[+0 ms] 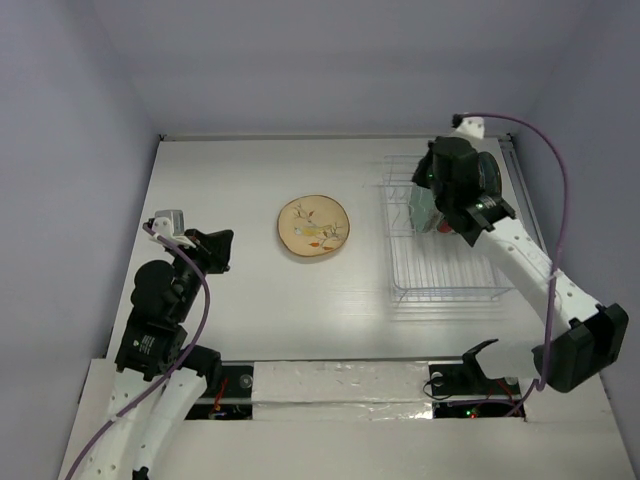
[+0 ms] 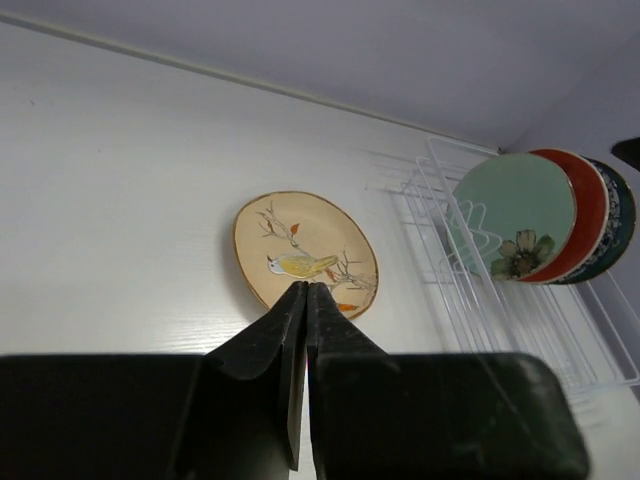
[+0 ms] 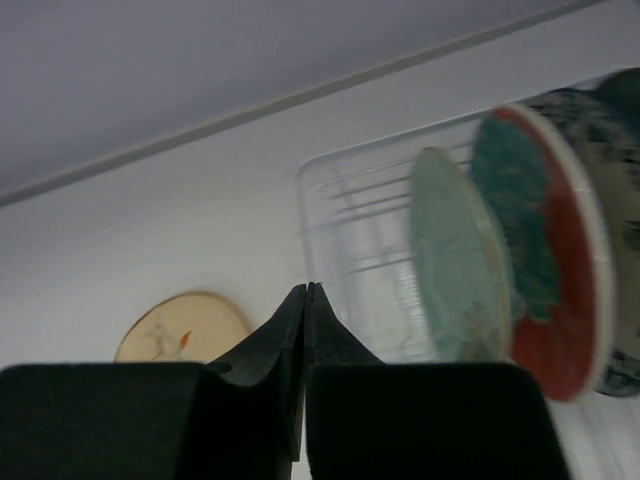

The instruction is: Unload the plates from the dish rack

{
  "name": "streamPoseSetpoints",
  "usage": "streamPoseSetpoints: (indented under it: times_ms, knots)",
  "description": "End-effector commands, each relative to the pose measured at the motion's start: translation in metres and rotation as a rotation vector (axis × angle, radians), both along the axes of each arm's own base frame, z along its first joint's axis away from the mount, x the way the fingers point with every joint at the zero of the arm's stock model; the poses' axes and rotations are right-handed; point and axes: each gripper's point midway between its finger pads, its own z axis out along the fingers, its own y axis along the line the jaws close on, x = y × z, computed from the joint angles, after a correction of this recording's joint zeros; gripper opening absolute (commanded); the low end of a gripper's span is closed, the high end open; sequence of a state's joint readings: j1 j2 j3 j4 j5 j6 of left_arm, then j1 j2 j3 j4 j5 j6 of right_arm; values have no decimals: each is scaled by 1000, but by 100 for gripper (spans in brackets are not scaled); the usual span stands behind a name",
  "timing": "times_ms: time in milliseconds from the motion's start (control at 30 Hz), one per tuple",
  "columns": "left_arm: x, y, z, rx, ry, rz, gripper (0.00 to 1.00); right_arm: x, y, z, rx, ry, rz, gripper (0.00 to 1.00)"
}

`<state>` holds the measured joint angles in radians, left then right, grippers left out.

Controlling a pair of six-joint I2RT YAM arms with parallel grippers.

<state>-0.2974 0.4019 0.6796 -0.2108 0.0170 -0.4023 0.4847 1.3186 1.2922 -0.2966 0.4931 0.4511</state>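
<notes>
A tan plate (image 1: 313, 226) with a bird and sprig lies flat on the table, left of the dish rack (image 1: 450, 275). Upright in the rack's far end stand a mint green plate (image 2: 515, 205), a red plate (image 2: 590, 215) and a dark patterned plate (image 2: 622, 225). My right gripper (image 1: 438, 203) hovers over those plates, shut and holding nothing; in the right wrist view its fingertips (image 3: 308, 288) sit left of the mint plate (image 3: 455, 270). My left gripper (image 1: 222, 246) is at the table's left side, shut and holding nothing, pointing toward the tan plate (image 2: 305, 250).
The rack's near half (image 1: 445, 285) holds only bare wire slots. Grey walls close in the table at the back and both sides. The right arm's purple cable (image 1: 560, 200) arches out past the rack's right edge.
</notes>
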Motion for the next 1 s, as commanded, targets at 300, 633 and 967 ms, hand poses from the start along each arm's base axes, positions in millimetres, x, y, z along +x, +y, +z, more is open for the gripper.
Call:
streamPoseSetpoints:
  times_ms: [300, 633, 967]
  knots:
    - [-4, 11, 17, -20, -57, 55, 12, 7, -92, -59, -174, 218, -102, 54]
    - [-4, 10, 17, -19, -59, 49, 23, 43, -89, -100, -215, 321, -84, 39]
    - [-4, 8, 17, -18, -59, 40, 25, 41, -104, -47, -287, 257, -127, 0]
